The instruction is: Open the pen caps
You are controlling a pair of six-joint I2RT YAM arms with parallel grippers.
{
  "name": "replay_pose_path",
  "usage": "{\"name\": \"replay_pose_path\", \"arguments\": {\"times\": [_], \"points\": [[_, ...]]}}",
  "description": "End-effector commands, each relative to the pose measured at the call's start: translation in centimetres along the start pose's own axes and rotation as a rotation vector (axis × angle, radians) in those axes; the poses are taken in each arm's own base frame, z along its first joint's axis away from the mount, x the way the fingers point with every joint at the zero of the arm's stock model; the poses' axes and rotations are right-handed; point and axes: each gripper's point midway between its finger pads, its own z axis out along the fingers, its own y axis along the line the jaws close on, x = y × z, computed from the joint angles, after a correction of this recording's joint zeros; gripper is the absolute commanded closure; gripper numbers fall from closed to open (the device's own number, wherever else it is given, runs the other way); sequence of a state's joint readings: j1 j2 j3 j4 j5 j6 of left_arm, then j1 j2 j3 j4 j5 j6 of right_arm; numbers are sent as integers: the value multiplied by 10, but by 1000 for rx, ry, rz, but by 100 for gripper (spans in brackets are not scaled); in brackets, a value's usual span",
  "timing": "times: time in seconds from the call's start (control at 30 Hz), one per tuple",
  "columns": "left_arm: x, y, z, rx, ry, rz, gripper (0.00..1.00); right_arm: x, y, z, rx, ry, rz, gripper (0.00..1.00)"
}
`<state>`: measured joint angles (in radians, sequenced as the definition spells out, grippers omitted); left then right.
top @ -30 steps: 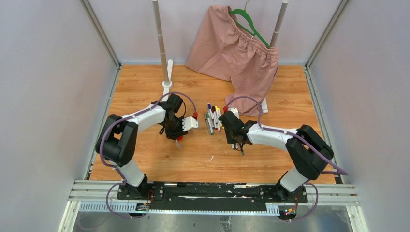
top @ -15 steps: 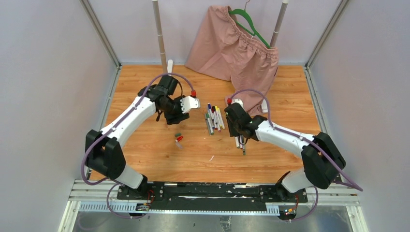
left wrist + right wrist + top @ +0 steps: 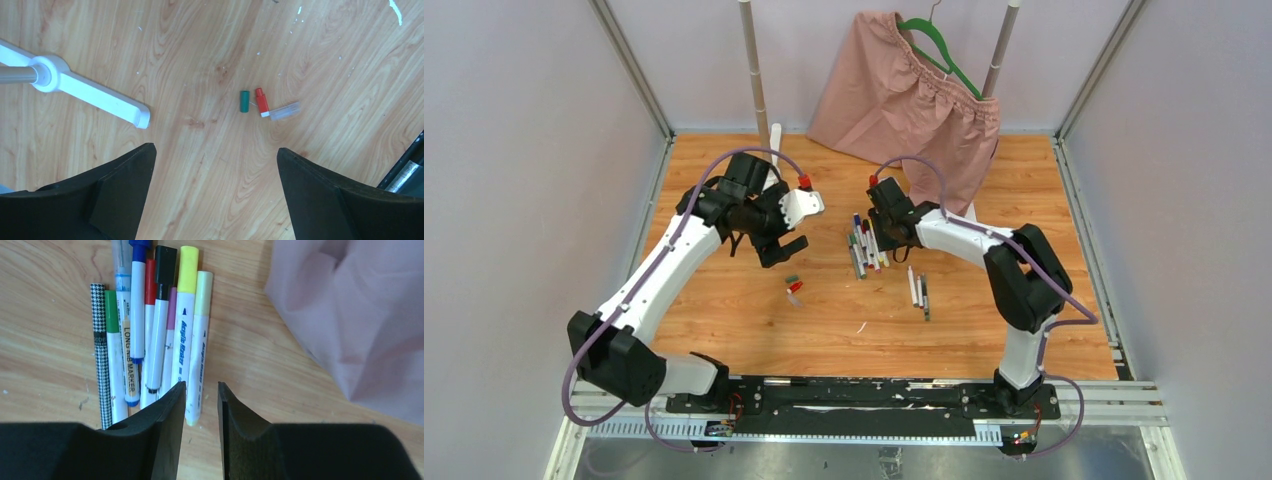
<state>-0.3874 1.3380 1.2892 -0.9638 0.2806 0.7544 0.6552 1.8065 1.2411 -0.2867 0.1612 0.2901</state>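
Several capped pens [image 3: 160,335] lie side by side in a bunch [image 3: 865,246], their caps in blue, black, red, green and yellow [image 3: 188,262] at the far ends. My right gripper [image 3: 201,385] hovers over their near ends beside the pale yellow pen [image 3: 199,345], jaws a narrow gap apart with nothing between them; from above it [image 3: 890,243] is at the bunch's right side. A green cap [image 3: 244,101], a red cap [image 3: 261,102] and a clear cap [image 3: 285,110] lie loose on the wood [image 3: 794,284]. My left gripper [image 3: 216,150] is wide open and empty, up and left of them [image 3: 780,246].
Three uncapped pens [image 3: 918,290] lie right of the middle. A white stand foot [image 3: 90,92] with its pole [image 3: 756,80] is at the back left. Pink shorts [image 3: 914,95] on a green hanger drape behind the pens, their cloth [image 3: 350,315] close to my right gripper.
My left gripper opened wide and rose almost straight up, away from the caps on the wood. My right arm left the uncapped pens and swung back-left over the capped bunch.
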Motion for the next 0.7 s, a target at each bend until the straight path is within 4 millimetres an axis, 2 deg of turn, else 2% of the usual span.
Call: {"name": "replay_pose_path", "arguments": {"times": [0.0,0.23,0.47,0.67], "points": [[-2,-6,-10,7,-18,-45,3,-3,4,12,-21,38,-17,66],[-2,-9,-11,13,-25,-50,2,1,1,25,-4,61,-12,69],[3,-12,-8,24,-15,-47,3,1,-9,28,-3,70,12,73],[3,-13,-8,27,-16,-47,3,6,-5,33,-23,89,5,73]]}}
